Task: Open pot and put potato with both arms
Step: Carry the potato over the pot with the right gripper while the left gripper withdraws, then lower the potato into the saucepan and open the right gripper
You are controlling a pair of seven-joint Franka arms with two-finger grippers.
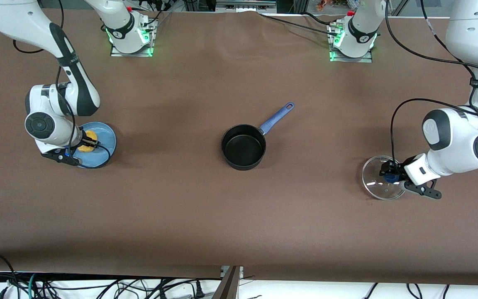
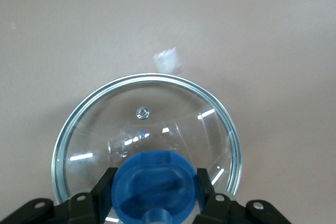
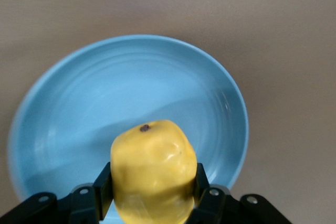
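Note:
The black pot (image 1: 243, 147) stands open and empty mid-table, its blue handle (image 1: 277, 117) pointing toward the left arm's base. Its glass lid (image 1: 376, 182) lies at the left arm's end of the table, apart from the pot. My left gripper (image 1: 389, 176) is shut on the lid's blue knob (image 2: 155, 182), and the glass (image 2: 105, 129) spreads out below it in the left wrist view. My right gripper (image 1: 86, 144) is shut on the yellow potato (image 1: 85, 136) over the light-blue plate (image 1: 107, 143). The right wrist view shows the potato (image 3: 153, 171) between the fingers.
The light-blue plate (image 3: 131, 87) sits at the right arm's end of the table. The brown tabletop lies bare between plate, pot and lid. Cables run along the table's edge nearest the front camera.

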